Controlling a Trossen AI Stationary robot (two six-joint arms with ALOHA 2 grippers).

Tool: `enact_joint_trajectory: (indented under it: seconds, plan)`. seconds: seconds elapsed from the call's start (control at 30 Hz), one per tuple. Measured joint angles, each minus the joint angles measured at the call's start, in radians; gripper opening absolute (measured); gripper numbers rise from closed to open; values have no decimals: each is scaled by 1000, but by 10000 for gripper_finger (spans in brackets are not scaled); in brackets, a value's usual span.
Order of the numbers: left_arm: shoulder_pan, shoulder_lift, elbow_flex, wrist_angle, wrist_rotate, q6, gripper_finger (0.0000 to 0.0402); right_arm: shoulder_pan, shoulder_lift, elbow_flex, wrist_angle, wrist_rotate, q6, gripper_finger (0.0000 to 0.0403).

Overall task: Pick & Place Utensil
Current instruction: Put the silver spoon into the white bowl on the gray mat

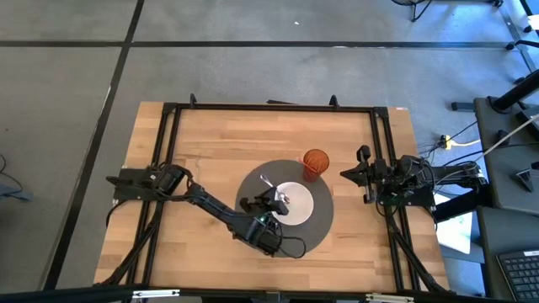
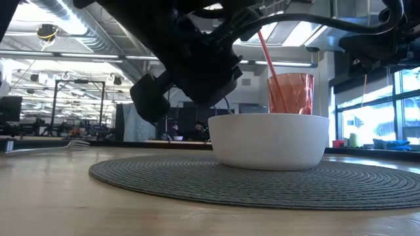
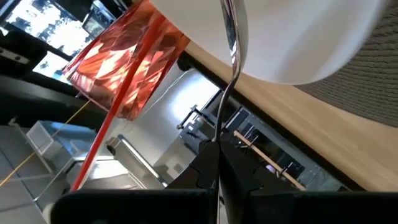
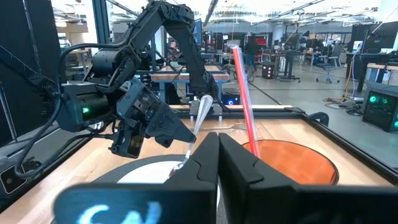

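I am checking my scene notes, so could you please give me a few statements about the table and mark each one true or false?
1. The left tool holds a metal utensil over the white bowl. True.
2. The white bowl sits on bare wood. False: it sits on the round grey placemat.
3. The orange cup holds a red straw. True.
4. The right tool grips the cup. False: it waits at the table's right edge, apart from the cup.
5. A fork lies on the table. True.

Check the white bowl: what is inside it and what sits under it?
The white bowl rests on the round grey placemat. A metal utensil, held by the left gripper, reaches down into it. Its tip and the bowl's bottom are hidden by the rim and the gripper.
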Motion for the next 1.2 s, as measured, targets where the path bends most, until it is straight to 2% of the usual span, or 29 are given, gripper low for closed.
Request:
enact_joint_trajectory:
  seconds: [0.5, 0.73, 1.2]
  plan:
    - [-3, 0, 0, 1, 63, 64, 2, 0, 0, 0, -5, 0, 0, 6]
    - [-5, 0, 0, -3, 173, 72, 2, 0, 0, 0, -14, 0, -2, 6]
    - [-29, 0, 0, -3, 150, -23, 2, 0, 0, 0, -14, 0, -1, 6]
